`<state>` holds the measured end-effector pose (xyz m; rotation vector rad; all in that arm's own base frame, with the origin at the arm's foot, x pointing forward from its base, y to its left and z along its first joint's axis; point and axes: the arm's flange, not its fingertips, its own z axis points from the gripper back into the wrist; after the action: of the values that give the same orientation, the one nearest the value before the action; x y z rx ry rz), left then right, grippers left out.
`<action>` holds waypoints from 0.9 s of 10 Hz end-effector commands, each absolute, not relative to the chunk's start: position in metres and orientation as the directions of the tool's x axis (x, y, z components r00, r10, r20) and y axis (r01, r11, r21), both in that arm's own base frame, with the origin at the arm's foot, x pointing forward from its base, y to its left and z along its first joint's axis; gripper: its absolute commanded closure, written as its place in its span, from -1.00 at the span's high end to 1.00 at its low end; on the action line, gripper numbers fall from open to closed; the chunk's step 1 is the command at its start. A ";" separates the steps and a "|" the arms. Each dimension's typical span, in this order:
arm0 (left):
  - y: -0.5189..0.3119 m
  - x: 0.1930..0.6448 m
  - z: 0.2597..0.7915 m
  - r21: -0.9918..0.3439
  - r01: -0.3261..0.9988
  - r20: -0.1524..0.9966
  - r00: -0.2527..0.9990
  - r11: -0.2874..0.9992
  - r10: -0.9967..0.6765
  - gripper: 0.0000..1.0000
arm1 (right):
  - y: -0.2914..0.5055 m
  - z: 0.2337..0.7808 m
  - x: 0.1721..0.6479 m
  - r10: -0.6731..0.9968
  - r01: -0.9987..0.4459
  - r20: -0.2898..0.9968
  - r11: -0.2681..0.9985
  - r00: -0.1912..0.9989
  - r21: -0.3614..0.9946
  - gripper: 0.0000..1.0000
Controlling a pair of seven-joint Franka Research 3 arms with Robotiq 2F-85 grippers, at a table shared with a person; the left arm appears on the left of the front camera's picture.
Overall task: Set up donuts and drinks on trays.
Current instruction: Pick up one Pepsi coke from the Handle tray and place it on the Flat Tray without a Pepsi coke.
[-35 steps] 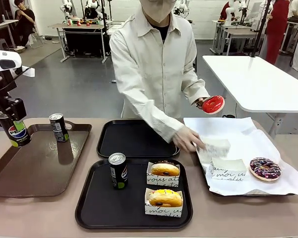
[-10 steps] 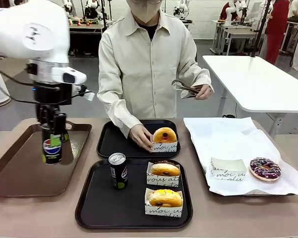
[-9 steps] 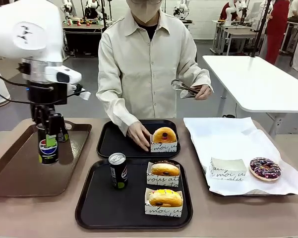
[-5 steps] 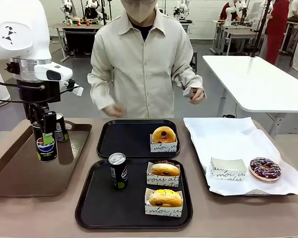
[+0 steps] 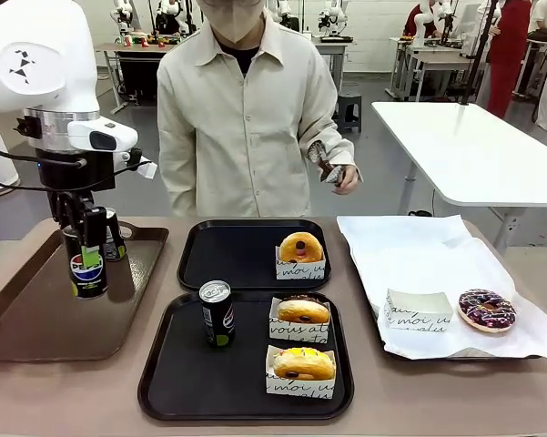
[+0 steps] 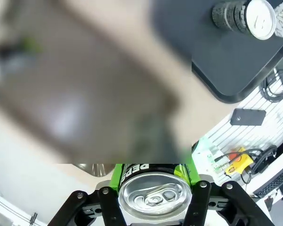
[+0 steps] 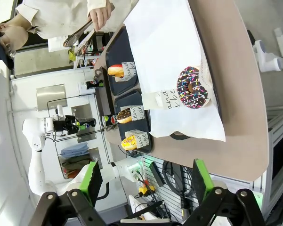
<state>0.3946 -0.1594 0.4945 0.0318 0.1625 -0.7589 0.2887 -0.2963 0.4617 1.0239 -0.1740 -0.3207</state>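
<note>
My left gripper (image 5: 88, 248) is shut on a black Pepsi can (image 5: 88, 273) and holds it upright just above the brown tray (image 5: 36, 319); the left wrist view shows the can's silver top (image 6: 154, 195) between the fingers. A second can (image 5: 116, 234) stands behind it on that tray. The near black tray (image 5: 177, 373) carries a can (image 5: 217, 313) and two boxed donuts (image 5: 303, 319) (image 5: 302, 369). A third boxed donut (image 5: 301, 254) sits on the far black tray (image 5: 227, 255). My right gripper (image 7: 147, 183) is open and holds nothing.
A paper-lined tray (image 5: 410, 250) at the right holds an empty white box (image 5: 419, 309) and a purple-sprinkle donut (image 5: 486, 309). The person stands at the far side holding tongs (image 5: 323, 164) at chest height, hands off the table.
The person's hand left the boxed donut on the far tray and drew back. My left gripper shifted right with the can.
</note>
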 end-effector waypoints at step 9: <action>-0.257 0.510 0.479 0.067 0.740 0.036 0.669 0.670 -0.743 0.16 | -0.298 0.463 0.289 -0.344 0.165 0.005 0.463 0.939 0.871 1.00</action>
<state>0.4971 -0.2490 0.4756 0.0367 -0.0382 -0.8217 0.2887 -0.2963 0.4619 1.0239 -0.1742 -0.3204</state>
